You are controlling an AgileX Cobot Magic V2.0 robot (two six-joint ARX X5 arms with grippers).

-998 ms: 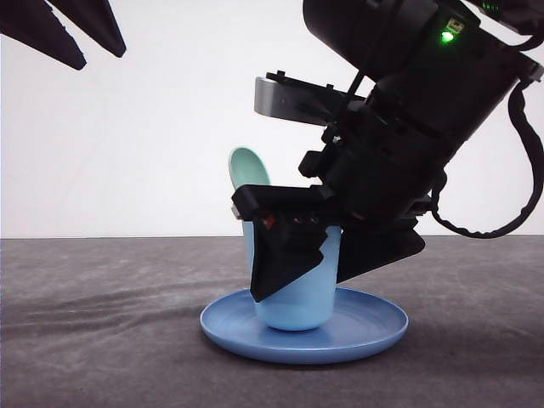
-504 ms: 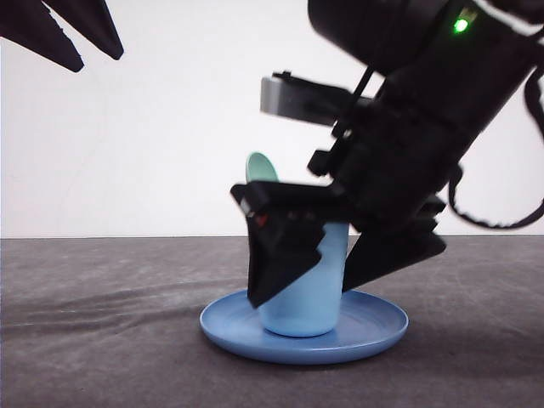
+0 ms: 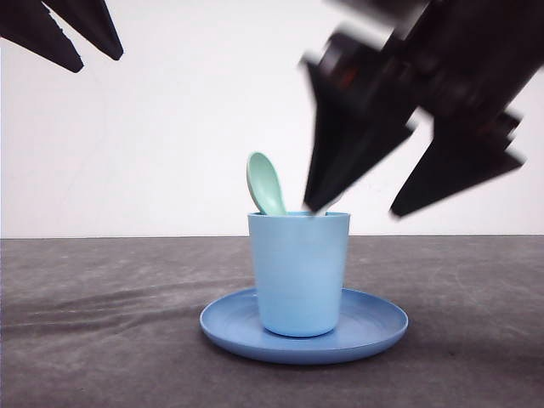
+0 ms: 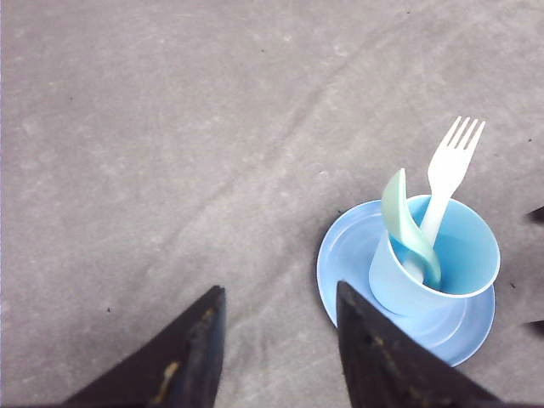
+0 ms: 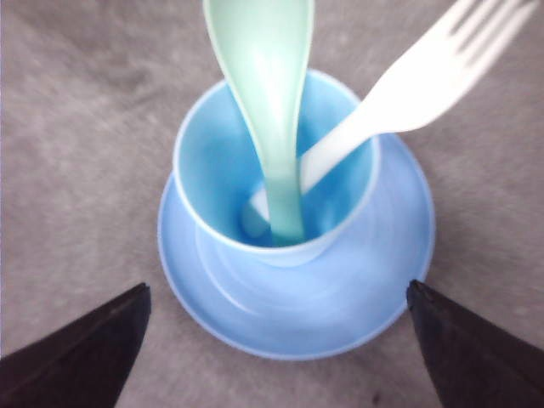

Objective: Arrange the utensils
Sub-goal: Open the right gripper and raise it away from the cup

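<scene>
A pale mint-green spoon [image 3: 266,183] and a white fork [image 4: 446,174] both stand in the light blue cup [image 3: 297,272], which sits on the round blue plate [image 3: 374,327]. The spoon [image 5: 268,76] leans bowl-up against the rim, and the fork [image 5: 408,93] leans the other way with its tines up. My right gripper [image 3: 357,204] hovers open, blurred, just above the cup, holding nothing; in its wrist view it [image 5: 278,287] straddles the plate [image 5: 297,323]. High at the far left, my left gripper [image 3: 95,58] hangs open and empty, away from the cup [image 4: 433,268].
The dark grey table cloth [image 3: 102,340] lies bare around the plate. A white wall [image 3: 170,127] stands behind the table.
My right gripper has lifted from around the cup to above its rim, jaws wide. The spoon stays in the cup, shifted slightly. The left gripper has not moved.
</scene>
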